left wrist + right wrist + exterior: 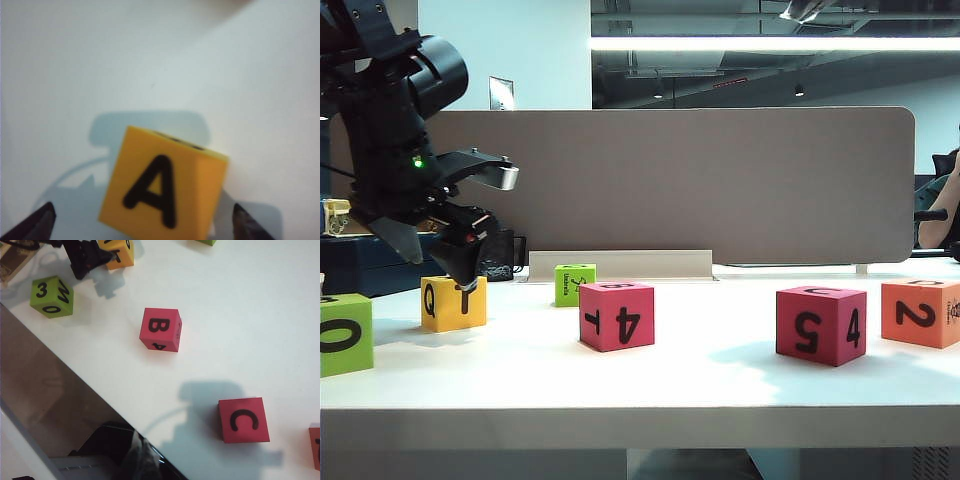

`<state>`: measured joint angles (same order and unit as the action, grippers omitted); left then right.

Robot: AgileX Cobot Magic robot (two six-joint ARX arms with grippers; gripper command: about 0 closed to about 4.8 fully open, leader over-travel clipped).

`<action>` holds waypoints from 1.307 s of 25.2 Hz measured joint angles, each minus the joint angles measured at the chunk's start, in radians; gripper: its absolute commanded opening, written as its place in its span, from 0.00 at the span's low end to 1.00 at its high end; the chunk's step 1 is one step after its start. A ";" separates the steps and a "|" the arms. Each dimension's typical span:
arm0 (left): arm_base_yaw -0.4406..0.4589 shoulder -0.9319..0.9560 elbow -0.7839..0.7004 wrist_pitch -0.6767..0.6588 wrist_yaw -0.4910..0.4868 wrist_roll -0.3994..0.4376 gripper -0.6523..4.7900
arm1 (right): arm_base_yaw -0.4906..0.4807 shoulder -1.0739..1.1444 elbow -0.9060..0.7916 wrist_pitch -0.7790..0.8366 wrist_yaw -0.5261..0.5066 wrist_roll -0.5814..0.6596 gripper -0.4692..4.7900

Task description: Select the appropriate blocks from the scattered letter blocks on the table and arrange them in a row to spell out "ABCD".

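We see the left end effector [470, 225] hanging just above the yellow block [453, 303], at the left part of the white tabletop [720, 370]; its two fingers stand wide apart and nothing is between them. In the left wrist view the yellow block [162, 192] lies between the two dark fingertips [42, 222] without touching them, and its top face shows a black A, while the block sits a little turned against the line of the fingers. Being a cube, it has no long axis; it rests flat on the tabletop. To the camera in front, the same block shows Q and T. Farther from the left end effector, toward the right, stands a magenta-red block [616, 316] with T and 4 to the front, both lying on their side, and B [160, 330] on top. Still farther stands a second magenta-red block [821, 325] with 5 and 4, and C [243, 420] on top, and beside it an orange block [921, 313] with 2. A lime-green block [345, 334] marked 0 stands just on the other side of the left end effector, and a smaller lime-green block [574, 284] behind. The right end effector is shut with nothing between its fingers.
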<state>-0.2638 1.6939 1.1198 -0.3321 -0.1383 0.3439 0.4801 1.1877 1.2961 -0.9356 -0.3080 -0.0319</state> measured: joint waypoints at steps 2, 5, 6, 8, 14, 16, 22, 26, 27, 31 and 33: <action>0.023 0.002 0.000 0.000 0.007 0.000 0.98 | 0.000 0.000 0.000 -0.012 -0.002 0.000 0.09; 0.042 0.005 0.000 -0.002 0.062 -0.001 0.98 | 0.000 0.000 0.000 -0.016 -0.003 0.000 0.09; 0.040 0.005 0.000 -0.002 0.085 -0.001 0.98 | 0.000 0.000 0.000 -0.015 -0.003 0.000 0.09; 0.040 0.005 0.000 -0.003 0.096 -0.001 0.98 | 0.000 0.000 0.000 -0.016 -0.003 0.000 0.09; 0.040 0.036 0.000 -0.008 0.111 0.000 0.97 | 0.000 0.000 0.000 -0.021 -0.003 0.000 0.09; 0.040 0.062 0.000 0.006 0.112 0.000 0.91 | 0.000 0.000 0.000 -0.021 -0.003 0.000 0.09; 0.040 0.092 0.000 0.029 0.112 0.022 0.72 | 0.000 0.000 0.000 -0.023 -0.003 0.002 0.09; 0.040 0.092 0.000 0.042 0.112 0.021 0.61 | 0.000 0.000 0.000 -0.023 -0.003 0.004 0.09; 0.040 0.092 0.000 0.043 0.112 0.015 0.61 | 0.000 0.000 0.000 -0.023 -0.002 0.004 0.09; 0.040 0.092 0.000 0.043 0.112 -0.054 0.61 | 0.000 0.000 0.000 -0.023 -0.002 0.004 0.09; 0.040 0.092 0.000 0.043 0.114 -0.080 0.61 | 0.000 0.000 0.000 -0.022 -0.002 0.004 0.09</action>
<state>-0.2241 1.7863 1.1202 -0.2890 -0.0246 0.2642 0.4801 1.1877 1.2961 -0.9577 -0.3103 -0.0277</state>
